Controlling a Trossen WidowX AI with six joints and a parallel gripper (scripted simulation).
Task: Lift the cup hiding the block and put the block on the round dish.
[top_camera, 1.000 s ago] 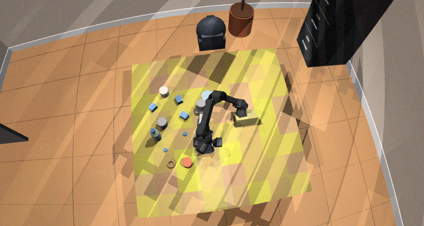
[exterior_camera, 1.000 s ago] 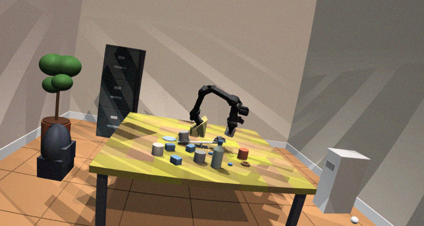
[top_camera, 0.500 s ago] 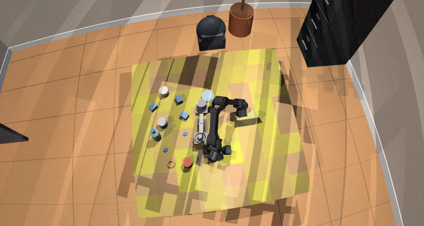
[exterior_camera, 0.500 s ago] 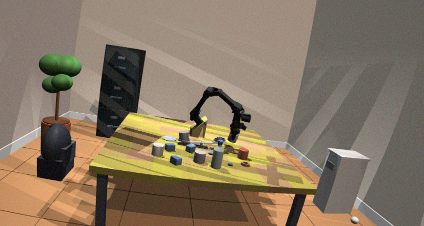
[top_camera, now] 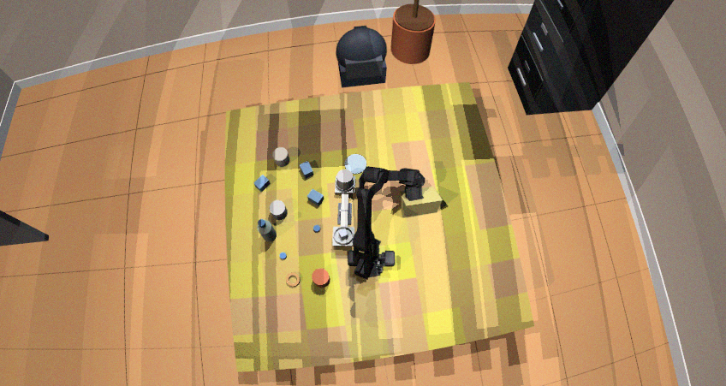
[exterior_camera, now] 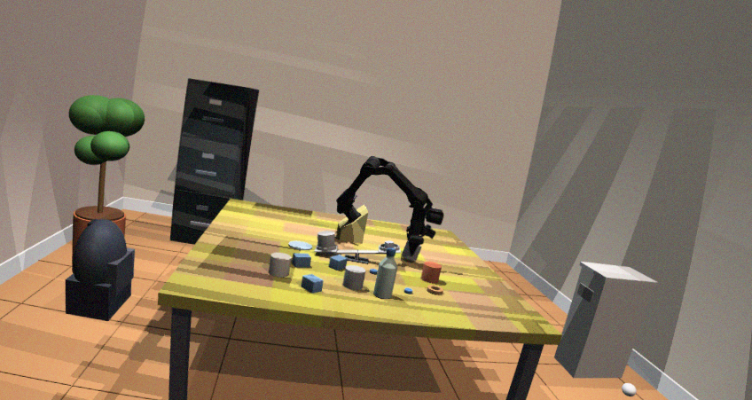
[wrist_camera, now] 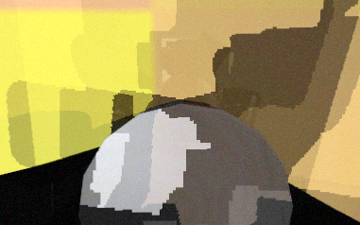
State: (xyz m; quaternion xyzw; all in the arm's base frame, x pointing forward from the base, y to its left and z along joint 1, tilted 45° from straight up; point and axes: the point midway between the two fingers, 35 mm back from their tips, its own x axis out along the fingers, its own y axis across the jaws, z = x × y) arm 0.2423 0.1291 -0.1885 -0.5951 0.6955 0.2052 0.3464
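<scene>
My gripper (top_camera: 366, 270) (exterior_camera: 413, 245) is shut on a grey cup (exterior_camera: 411, 254) (wrist_camera: 183, 161), held upright low over the table off the near end of the balance (top_camera: 344, 206) (exterior_camera: 363, 252). Whether the cup touches the table cannot be told. The gripper hides it in the top view. A small pale block (top_camera: 343, 234) lies uncovered on the balance's near pan. The other grey cup (top_camera: 344, 180) (exterior_camera: 325, 239) stands on the far pan. The pale blue round dish (top_camera: 356, 163) (exterior_camera: 300, 246) lies just beyond that cup, with no cup above it.
Two loose grey cups (top_camera: 277, 209) (top_camera: 280, 156), blue blocks (top_camera: 306, 169) (top_camera: 315, 197) (top_camera: 261, 182), a bottle (top_camera: 266, 230) (exterior_camera: 385, 281) and small blue discs (top_camera: 316, 228) (top_camera: 282, 255) stand left of the balance. A red cylinder (top_camera: 320, 277) (exterior_camera: 431, 271) is near the gripper. A yellowish wedge (top_camera: 423, 205) is by the arm's base.
</scene>
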